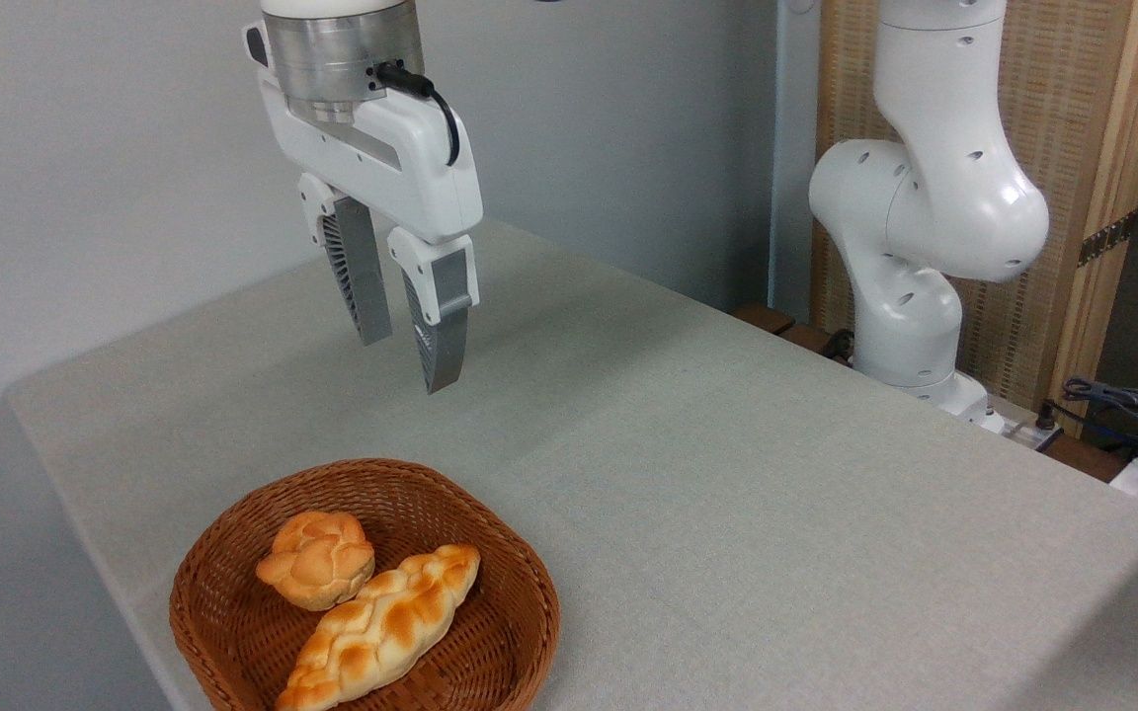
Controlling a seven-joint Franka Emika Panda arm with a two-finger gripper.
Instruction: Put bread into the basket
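Across most of the view stretches a table (727, 474) under a pale grey cloth, its far corner meeting a plain wall. At the right rear stands the white arm (925, 217), its base at the table's far edge with cables beside it. From the top of the view, left of centre, the gripper (409, 351) hangs fingers down, high above the cloth. Its two grey fingers (436, 341) stand wide apart and hold nothing, so it reads as released and empty. Near the front left edge sits the basket (529, 592), brown wicker with a thick rim. Inside it lies the bread (381, 627), a braided golden loaf, its long axis running on a diagonal from the lower left near the front rim up toward the right. A small round bun (317, 558) rests against its upper left side, touching it. The loaf lies below the gripper and nearer the camera, well apart from the fingers. Judging by this, the task looks done: the loaf is already in the basket, and no grasp remains to line up.
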